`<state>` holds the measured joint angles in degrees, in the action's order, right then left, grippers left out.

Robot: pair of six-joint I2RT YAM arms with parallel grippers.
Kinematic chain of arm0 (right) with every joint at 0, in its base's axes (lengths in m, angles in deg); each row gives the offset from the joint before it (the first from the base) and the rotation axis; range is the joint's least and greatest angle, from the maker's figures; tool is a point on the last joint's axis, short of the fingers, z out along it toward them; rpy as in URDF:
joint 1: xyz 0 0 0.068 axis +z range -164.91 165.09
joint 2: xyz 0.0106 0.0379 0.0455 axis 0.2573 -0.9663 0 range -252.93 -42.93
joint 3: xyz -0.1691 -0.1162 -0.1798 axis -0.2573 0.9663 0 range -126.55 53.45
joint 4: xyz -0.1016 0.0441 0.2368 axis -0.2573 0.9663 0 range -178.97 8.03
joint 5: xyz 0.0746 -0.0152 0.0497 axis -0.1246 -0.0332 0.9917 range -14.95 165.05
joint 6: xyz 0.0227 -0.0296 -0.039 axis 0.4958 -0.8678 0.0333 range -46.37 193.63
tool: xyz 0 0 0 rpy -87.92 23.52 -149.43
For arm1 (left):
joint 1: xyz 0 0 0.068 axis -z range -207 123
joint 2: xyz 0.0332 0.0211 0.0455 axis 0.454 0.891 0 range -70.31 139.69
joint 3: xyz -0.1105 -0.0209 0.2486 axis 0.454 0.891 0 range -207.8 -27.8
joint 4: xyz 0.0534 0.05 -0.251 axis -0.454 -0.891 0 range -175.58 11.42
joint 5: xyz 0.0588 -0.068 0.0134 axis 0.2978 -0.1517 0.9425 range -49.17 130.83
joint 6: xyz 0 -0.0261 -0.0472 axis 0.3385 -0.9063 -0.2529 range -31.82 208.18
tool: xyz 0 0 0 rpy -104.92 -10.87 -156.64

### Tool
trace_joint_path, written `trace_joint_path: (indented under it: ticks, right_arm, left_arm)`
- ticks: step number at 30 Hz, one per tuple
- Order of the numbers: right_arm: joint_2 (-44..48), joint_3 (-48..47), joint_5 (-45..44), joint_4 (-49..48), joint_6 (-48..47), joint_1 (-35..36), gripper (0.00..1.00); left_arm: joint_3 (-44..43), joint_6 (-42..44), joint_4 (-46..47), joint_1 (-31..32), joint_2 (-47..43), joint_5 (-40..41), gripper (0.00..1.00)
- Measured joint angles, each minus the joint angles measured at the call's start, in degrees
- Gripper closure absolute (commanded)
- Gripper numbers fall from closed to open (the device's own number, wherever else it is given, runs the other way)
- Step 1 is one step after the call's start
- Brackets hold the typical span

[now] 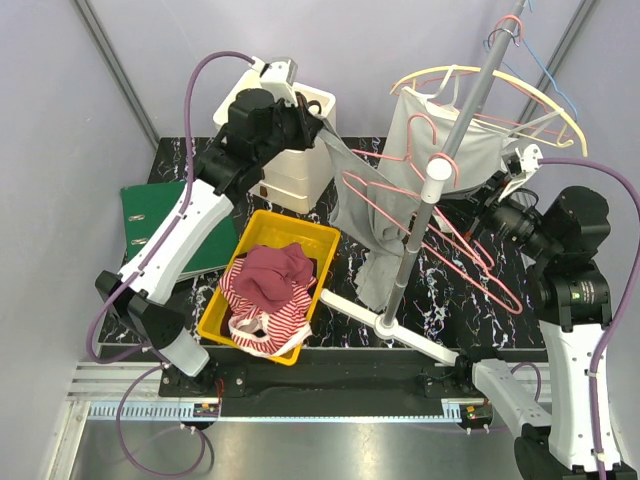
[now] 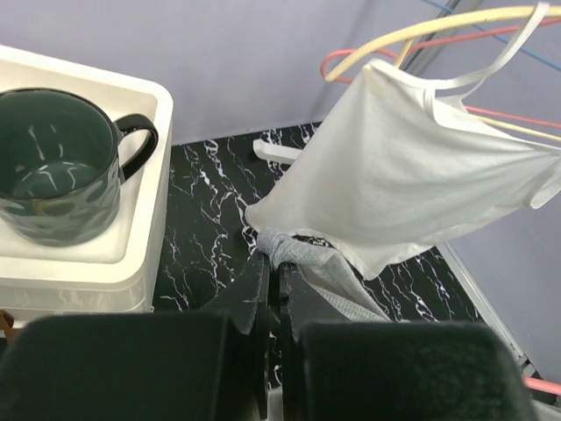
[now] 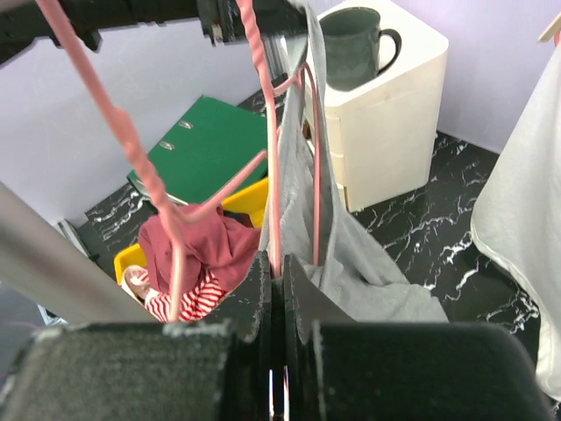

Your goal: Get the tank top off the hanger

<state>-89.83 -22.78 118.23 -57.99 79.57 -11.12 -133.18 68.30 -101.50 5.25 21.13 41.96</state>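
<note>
The black marbled table (image 1: 172,160) supports a green binder (image 1: 160,215), a yellow bin (image 1: 300,228), a white box (image 1: 300,165) and the white rack base (image 1: 400,335).

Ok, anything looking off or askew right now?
Mainly the gray tank top: it is stretched slantwise between the shut left tool and the pink hanger pinched in the right tool, so it hangs lopsided. Nothing looks spilled or torn.
</note>
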Motion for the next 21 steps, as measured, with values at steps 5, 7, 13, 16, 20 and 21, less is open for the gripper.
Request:
trace_joint_path:
  ticks: [5, 7, 13, 16, 20, 21]
  right_arm:
    - [0.33, 0.37, -0.94, -3.13, 3.08, 0.00, 1.00]
    - [0.35, 0.76, -1.90, -4.07, 4.00, 0.00, 1.00]
    - [0.61, 2.80, -3.19, -5.88, 6.54, 0.00, 1.00]
    - [0.59, 3.02, -3.17, -6.21, 7.32, 0.00, 1.00]
    - [0.57, 3.02, -3.17, -7.21, 7.41, 0.00, 1.00]
    - [0.31, 3.02, -3.17, -7.45, 7.39, 0.00, 1.00]
  left_arm:
    - [2.12, -1.05, -0.26, -0.09, 0.87, -1.25, 1.00]
    - [4.79, -1.73, 0.07, -0.13, 0.87, -1.73, 1.00]
    - [10.69, -3.08, -0.35, -0.13, 0.87, -2.91, 0.96]
    - [11.82, -2.91, 0.37, -0.35, 0.66, -6.21, 0.68]
    - [16.50, -2.69, 2.25, -0.79, -2.25, -10.60, 0.30]
    - [18.21, -2.60, 2.25, -0.90, -3.78, -10.88, 0.29]
